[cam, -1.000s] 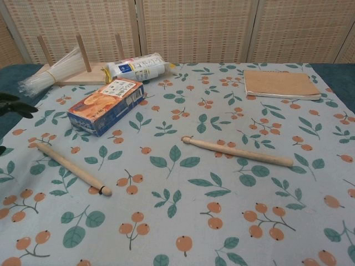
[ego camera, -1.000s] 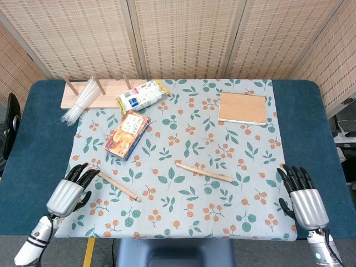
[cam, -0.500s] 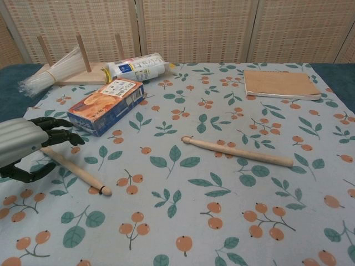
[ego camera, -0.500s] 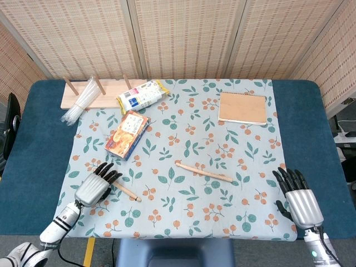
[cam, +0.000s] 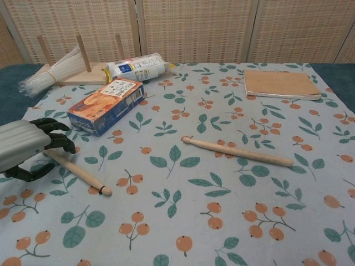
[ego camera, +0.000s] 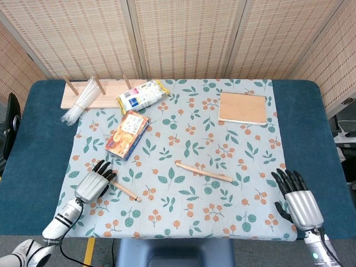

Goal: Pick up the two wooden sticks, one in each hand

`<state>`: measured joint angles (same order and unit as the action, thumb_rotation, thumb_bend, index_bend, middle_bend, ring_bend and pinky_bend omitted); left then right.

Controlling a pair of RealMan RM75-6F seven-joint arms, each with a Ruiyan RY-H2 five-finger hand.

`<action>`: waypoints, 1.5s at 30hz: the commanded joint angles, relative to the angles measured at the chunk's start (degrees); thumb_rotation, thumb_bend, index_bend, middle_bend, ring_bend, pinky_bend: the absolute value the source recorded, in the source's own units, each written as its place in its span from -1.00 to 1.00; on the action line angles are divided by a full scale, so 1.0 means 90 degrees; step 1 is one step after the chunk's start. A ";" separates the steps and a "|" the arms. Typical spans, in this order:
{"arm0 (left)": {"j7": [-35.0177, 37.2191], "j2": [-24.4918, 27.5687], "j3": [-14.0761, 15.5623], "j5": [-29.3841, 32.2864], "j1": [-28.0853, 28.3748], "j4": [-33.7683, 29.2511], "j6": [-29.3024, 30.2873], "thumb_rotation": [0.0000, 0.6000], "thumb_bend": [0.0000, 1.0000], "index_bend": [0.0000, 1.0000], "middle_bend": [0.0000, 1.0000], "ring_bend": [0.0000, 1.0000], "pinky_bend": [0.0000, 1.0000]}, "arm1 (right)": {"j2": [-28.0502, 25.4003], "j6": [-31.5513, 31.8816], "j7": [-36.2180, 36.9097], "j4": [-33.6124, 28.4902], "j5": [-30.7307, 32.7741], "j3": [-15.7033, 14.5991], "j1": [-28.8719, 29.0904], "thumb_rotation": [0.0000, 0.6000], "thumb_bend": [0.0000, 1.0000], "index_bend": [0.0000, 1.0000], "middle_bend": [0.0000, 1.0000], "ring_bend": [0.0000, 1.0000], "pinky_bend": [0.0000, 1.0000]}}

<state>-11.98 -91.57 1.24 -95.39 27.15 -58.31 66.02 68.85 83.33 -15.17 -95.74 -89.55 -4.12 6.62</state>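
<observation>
Two wooden sticks lie on the leaf-patterned cloth. The left stick [ego camera: 125,191] [cam: 77,172] runs diagonally near the front left. My left hand [ego camera: 94,182] [cam: 28,147] covers its far end, fingers arched over it and the thumb on the near side; the stick still lies flat on the cloth. The right stick [ego camera: 203,171] [cam: 238,152] lies in the middle. My right hand [ego camera: 297,200] is at the cloth's front right corner with its fingers spread and nothing in it, well to the right of that stick. The chest view does not show it.
A snack box [ego camera: 128,134] [cam: 106,105] lies just behind the left stick. Further back are a white food packet [ego camera: 142,94], a wooden peg rack with a bundle of clear straws [ego camera: 80,103], and a brown notebook [ego camera: 242,107] at the back right.
My left hand has come down to the left stick's end and curled its fingers over it. My right hand has edged slightly inward. Both sticks lie where they were.
</observation>
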 commanded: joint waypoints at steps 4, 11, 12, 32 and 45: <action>-0.0063 -0.0086 0.0017 0.0078 -0.0029 0.0209 0.0092 1.00 0.02 -0.25 -0.21 -0.69 -0.72 | -0.0037 -0.0124 0.0021 -0.0044 -0.0001 0.0003 -0.0003 1.00 -0.39 -1.00 -0.96 -1.00 -1.00; -0.0269 -0.0068 0.0049 0.0191 -0.0080 0.0203 0.0104 1.00 0.02 -0.25 -0.19 -0.67 -0.70 | -0.0039 -0.0101 0.0054 -0.0058 -0.0027 0.0057 -0.0048 1.00 -0.39 -1.00 -0.96 -1.00 -1.00; -0.0274 -0.0053 0.0056 0.0206 -0.0083 0.0178 0.0094 1.00 0.02 -0.25 -0.19 -0.67 -0.70 | -0.0038 -0.0101 0.0056 -0.0061 -0.0038 0.0059 -0.0053 1.00 -0.39 -1.00 -0.96 -1.00 -1.00; -0.0939 -0.0119 0.0103 0.0396 -0.0135 0.0171 0.0068 1.00 0.00 -0.03 0.00 -0.57 -0.68 | -0.0077 -0.0181 0.0129 -0.0103 -0.0117 0.0109 -0.0112 1.00 -0.39 -1.00 -0.96 -1.00 -1.00; -0.0570 -0.0238 0.0199 0.0195 -0.0190 0.0380 0.0457 1.00 0.00 0.35 0.33 -0.38 -0.67 | -0.0059 -0.0245 0.0081 -0.0105 -0.0143 0.0122 -0.0130 1.00 -0.39 -1.00 -0.96 -1.00 -1.00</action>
<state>-18.21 -93.44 2.82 -93.04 25.51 -55.40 69.30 68.33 81.12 -14.46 -96.68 -90.85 -3.02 5.45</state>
